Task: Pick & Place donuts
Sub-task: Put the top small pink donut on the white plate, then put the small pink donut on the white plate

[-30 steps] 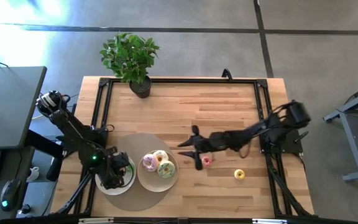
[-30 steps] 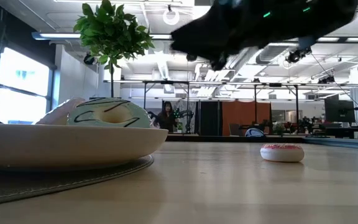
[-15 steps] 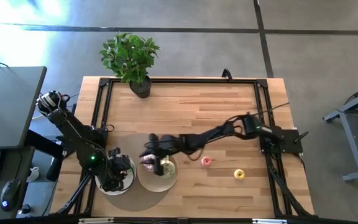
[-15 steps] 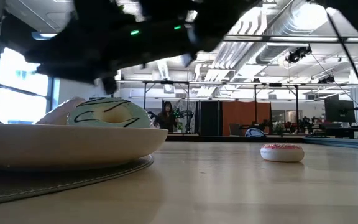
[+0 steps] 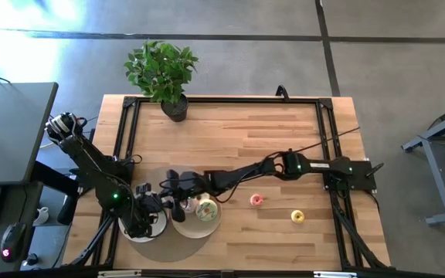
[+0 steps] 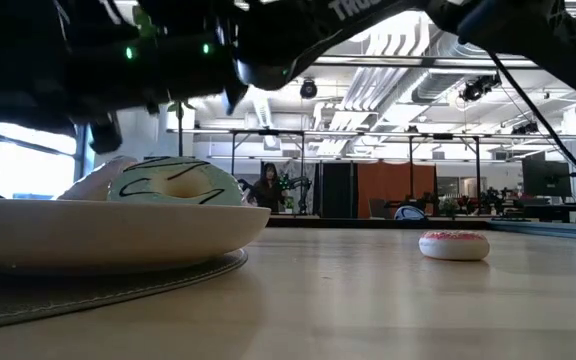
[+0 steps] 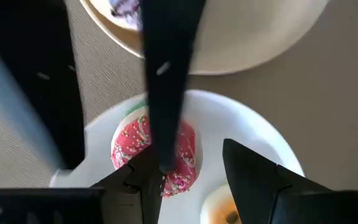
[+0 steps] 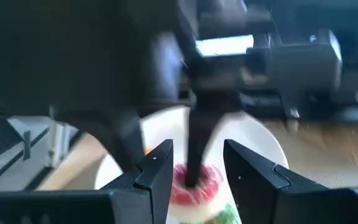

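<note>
A small white plate (image 5: 128,231) at the table's left holds a red mini donut (image 7: 180,163), a green one under it (image 8: 224,213) and a yellow one (image 7: 224,211). My left gripper (image 7: 194,180) hangs open just above the red donut. My right gripper (image 5: 170,193) reaches across from the right and is open over the same donut (image 8: 199,182). Whether either touches it I cannot tell. The larger plate (image 5: 185,228) carries the green-frosted donut (image 5: 205,209) and a pink one (image 6: 96,180). Two more mini donuts, a red one (image 5: 257,200) and a yellow one (image 5: 297,216), lie on the wood.
Both plates sit on a round grey mat (image 5: 161,249) at the table's near left. A potted plant (image 5: 163,73) stands at the far edge. The right arm (image 5: 284,166) stretches low across the table's middle. Bare wood lies at the far side and the right.
My right gripper has swept from beside the red mini donut on the wood toward the table's left, passing over the larger plate and stopping above the small plate, next to my left gripper. The donuts have stayed where they were.
</note>
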Tool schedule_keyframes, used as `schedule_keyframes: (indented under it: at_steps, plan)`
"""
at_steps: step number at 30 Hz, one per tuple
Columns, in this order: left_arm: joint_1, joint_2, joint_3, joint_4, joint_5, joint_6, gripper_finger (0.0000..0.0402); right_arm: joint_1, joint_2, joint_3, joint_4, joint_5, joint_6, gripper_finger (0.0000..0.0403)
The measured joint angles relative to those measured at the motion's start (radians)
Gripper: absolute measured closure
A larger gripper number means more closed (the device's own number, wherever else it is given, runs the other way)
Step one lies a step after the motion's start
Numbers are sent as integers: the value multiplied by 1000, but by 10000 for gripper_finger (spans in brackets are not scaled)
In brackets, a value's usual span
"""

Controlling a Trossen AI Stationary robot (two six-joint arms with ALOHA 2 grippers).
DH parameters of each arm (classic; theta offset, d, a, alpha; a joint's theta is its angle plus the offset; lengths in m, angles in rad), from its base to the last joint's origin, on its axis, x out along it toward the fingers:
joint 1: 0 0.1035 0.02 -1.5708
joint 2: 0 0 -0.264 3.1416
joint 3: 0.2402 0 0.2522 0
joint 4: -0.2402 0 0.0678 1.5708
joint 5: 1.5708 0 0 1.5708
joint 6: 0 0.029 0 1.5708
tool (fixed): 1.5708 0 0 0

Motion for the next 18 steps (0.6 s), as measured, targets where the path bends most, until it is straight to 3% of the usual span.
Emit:
schedule_keyframes:
  at_steps: [13, 18]
  plan:
    - [0, 0, 0, -1, -41, 17, 245, -6, 9, -29, -51, -37, 37, 265]
    - [0, 0, 0, -1, -9, -8, 245, -3, 8, -29, -74, -63, 36, 265]
